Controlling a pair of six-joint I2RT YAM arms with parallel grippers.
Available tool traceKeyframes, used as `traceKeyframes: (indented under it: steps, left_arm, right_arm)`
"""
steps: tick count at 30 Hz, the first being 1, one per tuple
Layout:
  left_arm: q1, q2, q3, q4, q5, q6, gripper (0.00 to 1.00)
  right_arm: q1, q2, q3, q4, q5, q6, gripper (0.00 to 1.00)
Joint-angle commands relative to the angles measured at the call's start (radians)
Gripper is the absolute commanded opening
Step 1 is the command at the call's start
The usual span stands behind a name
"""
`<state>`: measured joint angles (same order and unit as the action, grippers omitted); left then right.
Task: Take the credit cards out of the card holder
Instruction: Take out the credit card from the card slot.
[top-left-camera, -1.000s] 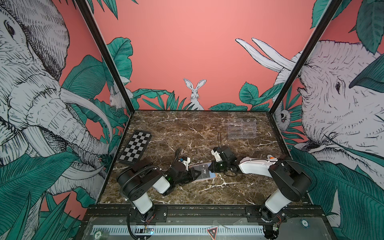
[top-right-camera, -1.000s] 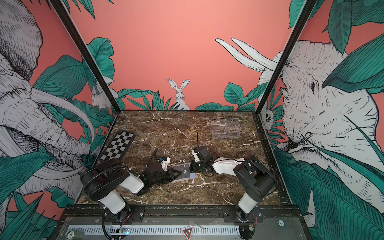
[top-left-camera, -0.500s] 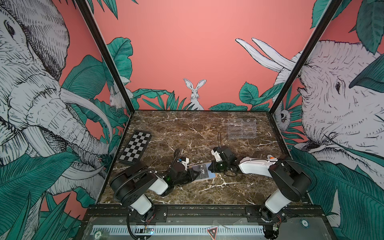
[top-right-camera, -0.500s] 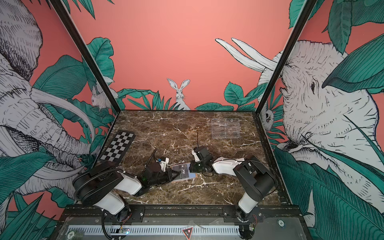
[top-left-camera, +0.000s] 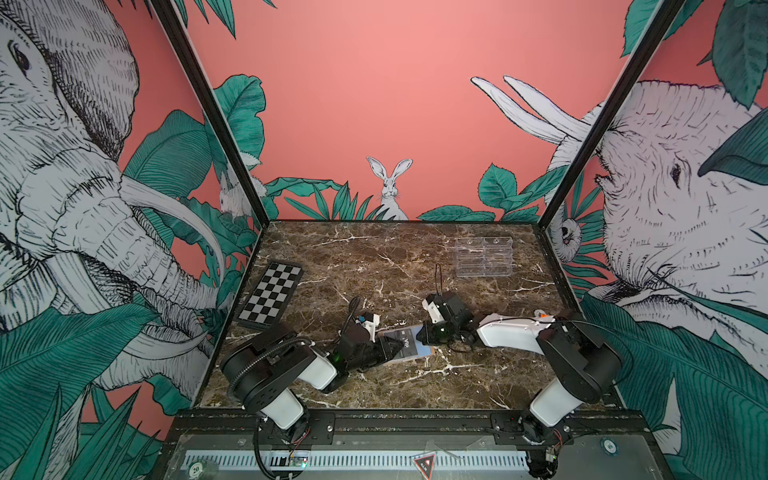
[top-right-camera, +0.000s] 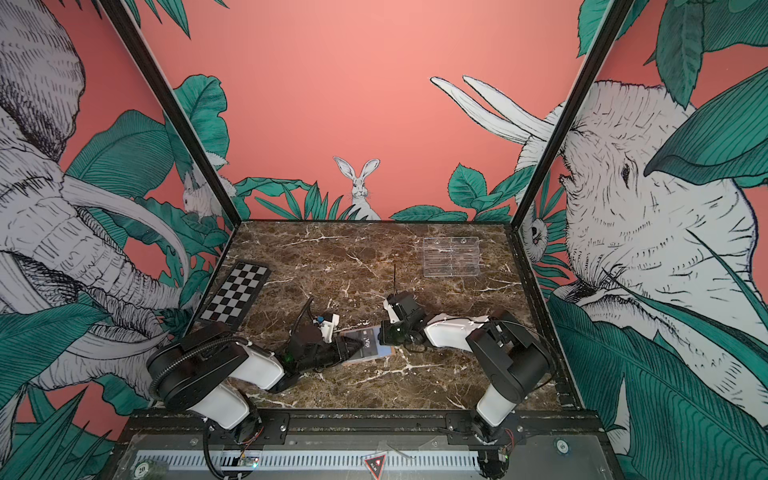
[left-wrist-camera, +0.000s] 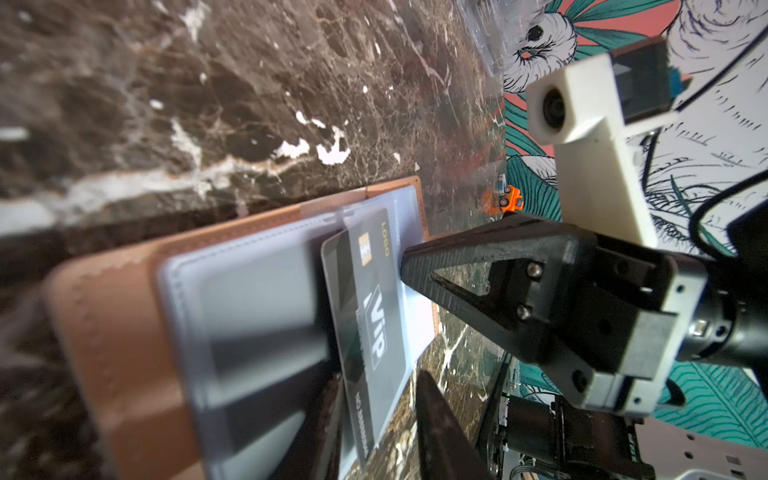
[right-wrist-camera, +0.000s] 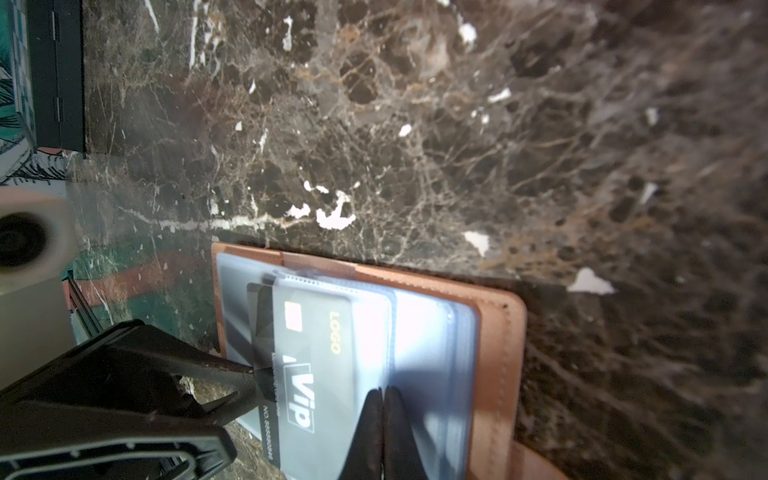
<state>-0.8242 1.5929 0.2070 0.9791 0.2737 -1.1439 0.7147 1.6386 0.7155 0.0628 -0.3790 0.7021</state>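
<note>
Near the front middle of the marble table (top-left-camera: 374, 257), the card holder (right-wrist-camera: 498, 332) lies open and flat between the two arms, its clear sleeves facing up. One dark credit card (right-wrist-camera: 307, 361) with white Vip lettering sticks partway out of a sleeve, toward the left arm. The left gripper (right-wrist-camera: 251, 384) has its jaws slightly parted, a finger on either side of that card's free edge, not clamped. The right gripper (right-wrist-camera: 384, 399) is nearly closed, its tips pinching the clear sleeve just beside the card. Farther back sit a chequered board (top-left-camera: 270, 297) and a clear acrylic stand (top-left-camera: 484, 257), well apart
</note>
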Motion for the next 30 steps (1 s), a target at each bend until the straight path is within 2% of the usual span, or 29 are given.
traceKeyframes:
  steps: [1, 12, 15, 19, 30]
  left_arm:
    - [-0.002, 0.041, -0.011, -0.036, -0.009, -0.003, 0.28]
    - [-0.002, 0.074, -0.017, -0.014, -0.014, -0.004, 0.2]
    - [-0.001, 0.067, -0.016, -0.025, -0.013, -0.001, 0.14]
    - [-0.002, 0.052, -0.011, -0.053, -0.013, 0.01, 0.0]
    - [-0.002, -0.084, -0.034, -0.189, -0.044, 0.031, 0.0]
  right_arm:
    - [0.009, 0.03, 0.0, -0.063, 0.02, -0.015, 0.0]
    - [0.012, 0.033, 0.003, -0.064, 0.018, -0.016, 0.0]
    - [0.013, 0.032, 0.002, -0.062, 0.019, -0.015, 0.0]
    - [0.014, 0.033, 0.001, -0.063, 0.019, -0.014, 0.0]
    - [0.015, 0.033, 0.002, -0.063, 0.024, -0.015, 0.0]
